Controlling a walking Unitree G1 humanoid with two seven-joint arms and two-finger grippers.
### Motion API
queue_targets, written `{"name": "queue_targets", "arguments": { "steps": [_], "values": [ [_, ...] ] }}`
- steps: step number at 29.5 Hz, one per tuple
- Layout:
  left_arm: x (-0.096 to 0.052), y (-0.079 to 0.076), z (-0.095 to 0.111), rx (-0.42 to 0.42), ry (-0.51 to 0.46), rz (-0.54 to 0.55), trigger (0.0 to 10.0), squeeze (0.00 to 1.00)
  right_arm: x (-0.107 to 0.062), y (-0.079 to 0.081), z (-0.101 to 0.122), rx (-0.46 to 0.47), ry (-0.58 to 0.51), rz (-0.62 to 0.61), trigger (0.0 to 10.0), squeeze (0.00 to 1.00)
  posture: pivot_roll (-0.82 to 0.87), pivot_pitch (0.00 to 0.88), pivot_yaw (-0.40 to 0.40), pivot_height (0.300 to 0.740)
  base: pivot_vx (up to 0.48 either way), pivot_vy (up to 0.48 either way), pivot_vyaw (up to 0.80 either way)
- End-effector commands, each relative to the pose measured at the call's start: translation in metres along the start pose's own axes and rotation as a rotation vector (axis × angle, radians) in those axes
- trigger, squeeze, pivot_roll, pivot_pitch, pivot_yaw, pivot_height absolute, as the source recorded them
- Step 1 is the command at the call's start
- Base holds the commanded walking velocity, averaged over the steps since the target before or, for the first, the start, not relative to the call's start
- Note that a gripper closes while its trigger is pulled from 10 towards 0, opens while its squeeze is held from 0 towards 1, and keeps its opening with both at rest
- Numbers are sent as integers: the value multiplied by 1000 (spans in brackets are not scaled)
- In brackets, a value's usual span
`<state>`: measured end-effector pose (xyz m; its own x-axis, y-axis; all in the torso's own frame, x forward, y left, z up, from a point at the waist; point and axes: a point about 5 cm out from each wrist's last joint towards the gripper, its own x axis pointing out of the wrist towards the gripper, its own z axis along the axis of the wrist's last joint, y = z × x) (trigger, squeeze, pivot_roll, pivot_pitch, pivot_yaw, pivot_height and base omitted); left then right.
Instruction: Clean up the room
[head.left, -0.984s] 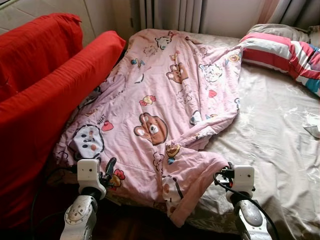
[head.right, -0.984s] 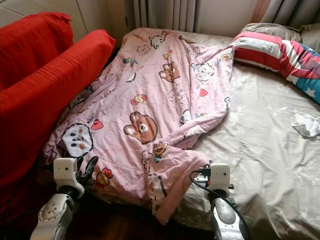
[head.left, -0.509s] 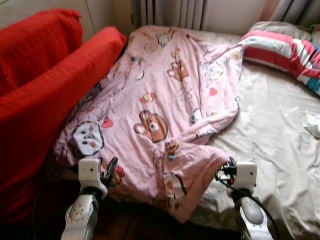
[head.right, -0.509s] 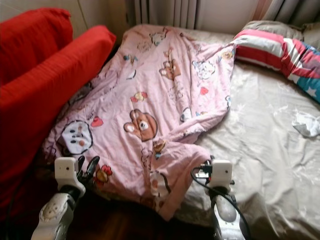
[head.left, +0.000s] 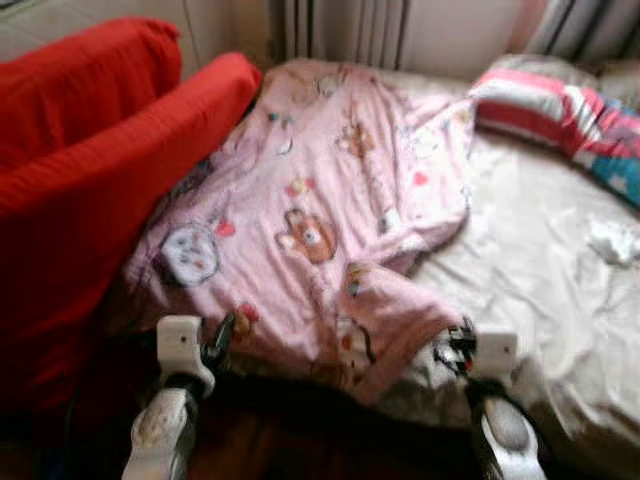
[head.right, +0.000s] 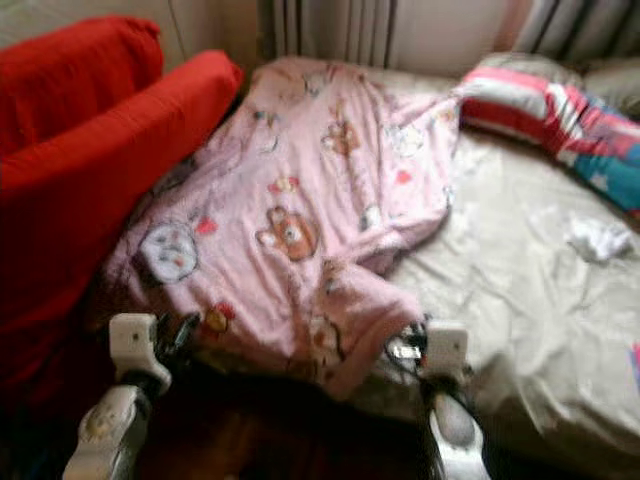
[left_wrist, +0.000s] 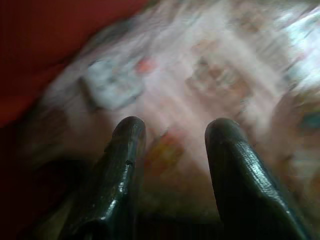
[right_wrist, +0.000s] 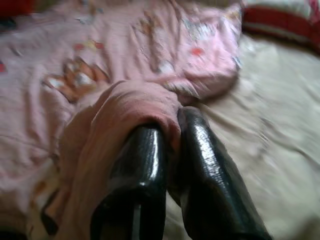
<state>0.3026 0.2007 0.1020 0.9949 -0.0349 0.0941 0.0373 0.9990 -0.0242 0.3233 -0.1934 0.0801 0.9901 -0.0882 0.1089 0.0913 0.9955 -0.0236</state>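
A pink cartoon-print blanket (head.left: 330, 200) lies spread over the left half of the bed, rumpled, with a folded flap hanging at the near edge. My right gripper (right_wrist: 170, 125) is at that flap, its fingers pressed together with pink cloth (right_wrist: 125, 100) pinched between them; in the head view the right gripper (head.left: 455, 345) sits at the flap's right side. My left gripper (left_wrist: 172, 130) is open with nothing between its fingers, just short of the blanket's near left corner (head.left: 190, 260). All views are blurred.
A red sofa (head.left: 90, 170) stands tight against the bed's left side. The beige sheet (head.left: 540, 270) carries a striped pillow (head.left: 560, 105) at the back right and a small crumpled white thing (head.left: 612, 240). Dark floor (head.left: 300, 440) lies below my arms.
The whole picture has shifted and blurred, and the bed looks slightly smaller, so the camera has moved. The right gripper still holds the flap; the left stays open.
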Motion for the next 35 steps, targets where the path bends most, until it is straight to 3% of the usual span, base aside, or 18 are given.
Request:
{"name": "queue_targets", "arguments": {
  "steps": [1,5,6,10,15,16,17,19,20,21,25,28,30,31,34,35],
  "values": [
    [-6,1,-9,4,47,11,10000,0,-7,-8,0,-35,-33,-55,10000,0,102,253,-10,740,0,0,0],
    [-6,2,-9,2,46,14,10000,0,-3,-11,17,-125,-133,-79,10000,0,101,254,-9,740,0,0,0],
    [-5,2,-9,2,47,13,10000,0,-1,-16,26,-192,-178,-115,10000,0,101,254,-9,740,0,0,0],
    [-5,2,-10,3,48,13,10000,0,1,-34,39,-266,-224,-266,10000,0,101,254,-9,740,0,0,0],
    [-5,1,-10,6,50,11,10000,0,1,-55,70,-533,-333,-437,10000,0,97,251,-9,740,0,0,0],
    [-5,1,-10,6,50,11,10000,0,1,-55,70,-533,-333,-437,10000,0,97,251,-9,740,0,0,0],
    [-5,1,-10,6,50,11,10000,0,-2,-57,81,-615,-392,-471,10000,0,97,251,-9,740,0,0,0],
    [-5,1,-10,6,50,11,10000,0,-3,-57,85,-637,-412,-480,10000,0,97,251,-9,740,0,0,0],
    [-5,1,-10,7,50,11,10000,0,-8,-53,95,-716,-465,-501,10000,0,95,250,-10,740,0,0,0],
    [-5,1,-10,7,51,11,10000,0,-14,-46,104,-787,-526,-488,10000,0,95,250,-10,740,0,0,0],
    [-5,1,-11,8,53,9,10000,0,-29,-23,110,-871,-607,-372,10000,0,90,249,-10,740,0,0,0],
    [-5,0,-11,8,53,6,10000,0,-36,-15,94,-851,-528,-311,10000,0,86,246,-12,740,0,0,0],
    [-4,-2,-11,6,53,3,10000,0,-46,-16,68,-795,-378,-299,10000,0,87,243,-13,740,0,0,0],
    [-3,-2,-11,6,53,2,10000,0,-49,-19,58,-761,-303,-307,10000,0,87,243,-13,740,0,0,0],
    [-3,-2,-11,5,53,-1,10000,0,-65,-48,16,-532,63,-496,10000,0,90,239,-14,740,0,0,0],
    [-3,-2,-11,5,53,-1,10000,0,-65,-48,16,-532,63,-496,10000,0,90,239,-14,740,0,0,0]
  ]
}}
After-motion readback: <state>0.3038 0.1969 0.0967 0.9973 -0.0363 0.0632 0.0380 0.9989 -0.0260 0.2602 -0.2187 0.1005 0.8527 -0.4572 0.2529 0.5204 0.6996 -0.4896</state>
